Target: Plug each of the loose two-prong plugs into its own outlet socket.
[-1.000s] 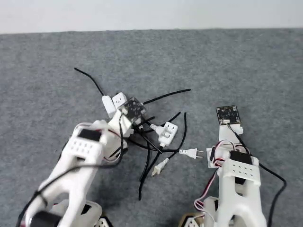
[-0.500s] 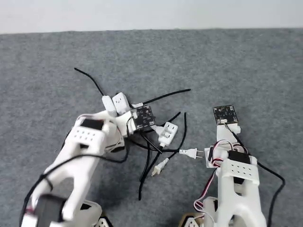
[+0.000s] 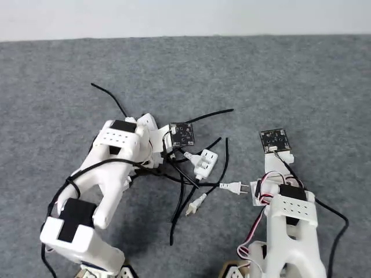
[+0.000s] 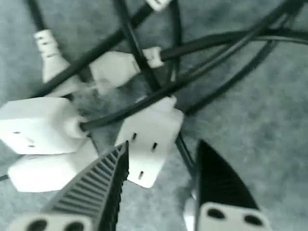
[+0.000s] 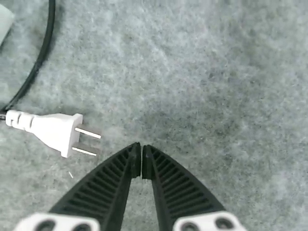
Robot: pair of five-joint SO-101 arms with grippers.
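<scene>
Nearest the arm bases, on the grey carpet (image 3: 324, 87), a white two-prong plug (image 3: 197, 204), lying slantwise, prongs turned to the near left, its black cord (image 3: 215, 174) running off into the tangle. Just behind it a second loose plug (image 3: 231, 187), long axis across the table, prongs pointing right at the right arm. Right gripper (image 5: 141, 153) pressed fully closed, holding nothing, tips just beside those two prongs but apart from them, low over the carpet. Farther in, among the crossing cords, a white outlet socket (image 3: 206, 162), long axis slanting away to the right. Left gripper (image 4: 162, 147) part open, holding nothing, above a white socket block (image 4: 147, 144) with its slots facing up at the camera and a black cord entering its far end; cannot tell whether this is the same socket as in the high view. Beside it two more socket blocks (image 4: 38, 125), stacked close and touching. No readable print on any face.
</scene>
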